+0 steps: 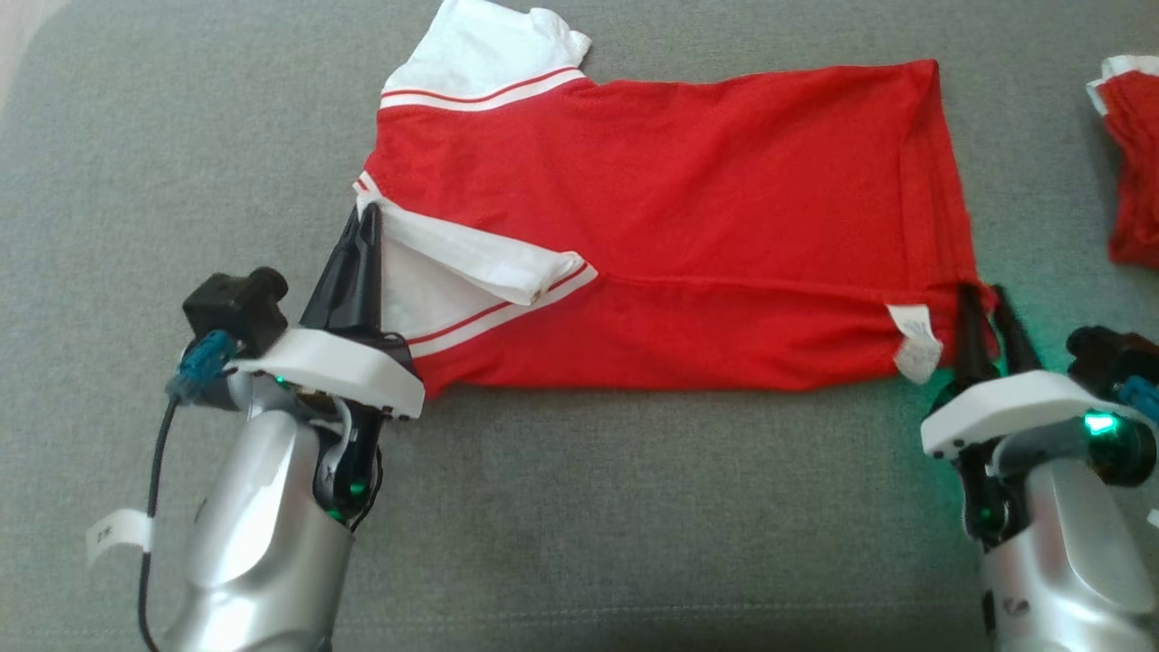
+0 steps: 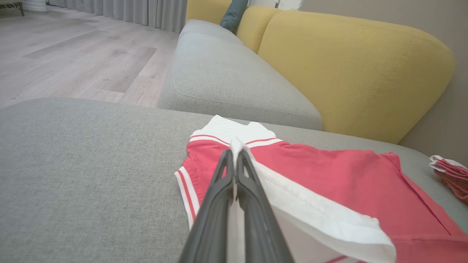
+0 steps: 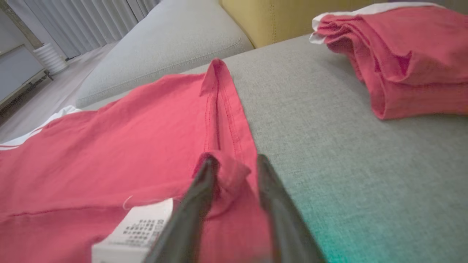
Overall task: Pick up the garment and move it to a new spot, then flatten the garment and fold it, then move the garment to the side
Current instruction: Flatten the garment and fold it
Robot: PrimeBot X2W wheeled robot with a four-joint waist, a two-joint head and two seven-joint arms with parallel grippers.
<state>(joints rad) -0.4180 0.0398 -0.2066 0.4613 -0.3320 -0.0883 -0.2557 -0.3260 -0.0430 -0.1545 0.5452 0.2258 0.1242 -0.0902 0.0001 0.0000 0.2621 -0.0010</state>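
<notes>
The garment point(image 1: 688, 226) is lying flat on the grey cushion point(image 1: 579, 525), stretched left to right: white sleeves at the left end, hem at the right end. Its care label point(image 1: 914, 344) is showing near the near-right corner.

- Left tool point(image 1: 365, 226): fingers pressed together, pinching white fabric at the near-left sleeve point(image 1: 471, 263), which is lying doubled back over the red body.
- Right tool point(image 1: 982, 294): fingers standing slightly spread. The near-right hem corner is bunching loosely between them and is not clamped from both sides.

Judgement: the two tools are working opposite ends of the same near edge. Only the left one is gripping, so the cloth is not being held taut along its length. The right end is looking settled, while the left end is being held under control.

A smaller red bundle point(image 1: 1132, 163) is sitting well apart at the far right, clear of both tools.
</notes>
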